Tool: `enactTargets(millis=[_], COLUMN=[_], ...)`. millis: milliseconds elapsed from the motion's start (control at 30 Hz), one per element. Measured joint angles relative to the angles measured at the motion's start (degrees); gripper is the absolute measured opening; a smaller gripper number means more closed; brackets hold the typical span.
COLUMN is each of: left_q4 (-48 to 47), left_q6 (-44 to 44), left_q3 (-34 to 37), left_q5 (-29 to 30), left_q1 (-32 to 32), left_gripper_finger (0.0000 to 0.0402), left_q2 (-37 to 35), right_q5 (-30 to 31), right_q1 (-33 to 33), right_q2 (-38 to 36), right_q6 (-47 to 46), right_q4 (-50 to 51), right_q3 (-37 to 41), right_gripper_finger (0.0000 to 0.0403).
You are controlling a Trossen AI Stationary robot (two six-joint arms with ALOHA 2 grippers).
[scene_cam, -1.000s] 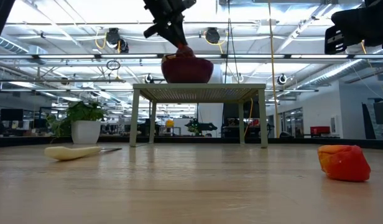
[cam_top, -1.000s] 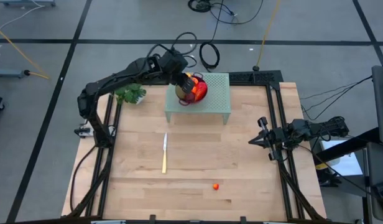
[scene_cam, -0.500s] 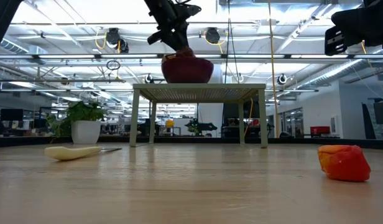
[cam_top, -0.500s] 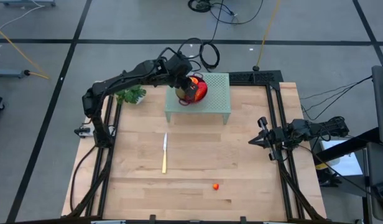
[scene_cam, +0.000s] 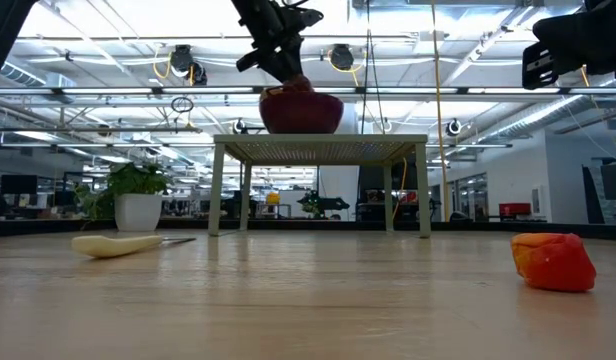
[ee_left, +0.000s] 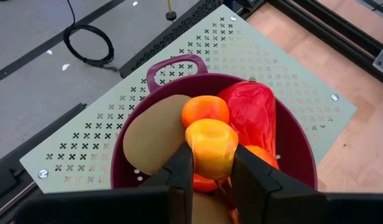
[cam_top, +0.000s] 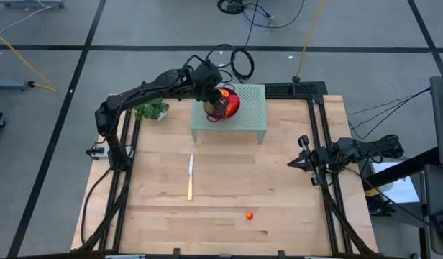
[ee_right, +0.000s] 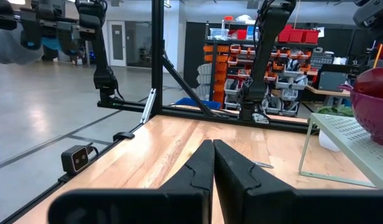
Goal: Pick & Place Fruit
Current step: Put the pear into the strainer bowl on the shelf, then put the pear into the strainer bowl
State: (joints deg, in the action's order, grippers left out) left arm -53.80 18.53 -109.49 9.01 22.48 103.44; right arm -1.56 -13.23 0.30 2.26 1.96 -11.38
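A maroon bowl with a loop handle stands on a pale green perforated stand at the table's far edge. In it lie a brown oval fruit, an orange one and a red one. My left gripper hangs over the bowl, shut on a yellow-orange fruit. One small orange-red fruit lies on the table near the front edge. My right gripper waits shut at the table's right edge. My left gripper pinches the yellow-orange fruit by its two sides between its two fingers. The fingers slant down into the bowl from the table's left and far side. The fruit sits just above the other fruit in the bowl; whether it rests on them, I cannot tell.
A yellow-handled knife lies on the table's left half, pointing toward the stand. A green plant in a white pot stands left of the stand. Black frame rails run along the table's left and right edges.
My left gripper, with the yellow-orange fruit, has sunk a little toward the bowl and then kept still.
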Motion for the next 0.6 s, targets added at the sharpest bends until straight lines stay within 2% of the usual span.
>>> enactTargets(millis=[333, 600], left_q4=[0.1, 0.4], left_q6=[1.2, 1.8], left_q3=[0.0, 0.0], left_q5=[0.0, 0.0], left_q1=[0.0, 0.0], left_gripper_finger=[0.0168, 0.0186], left_q2=[0.0, 0.0], right_q5=[0.0, 0.0], right_q1=[0.0, 0.0], right_q2=[0.0, 0.0], right_q6=[0.1, 0.0], right_q4=[0.0, 0.0], right_q3=[0.0, 0.0], right_gripper_finger=[0.0004, 0.0004])
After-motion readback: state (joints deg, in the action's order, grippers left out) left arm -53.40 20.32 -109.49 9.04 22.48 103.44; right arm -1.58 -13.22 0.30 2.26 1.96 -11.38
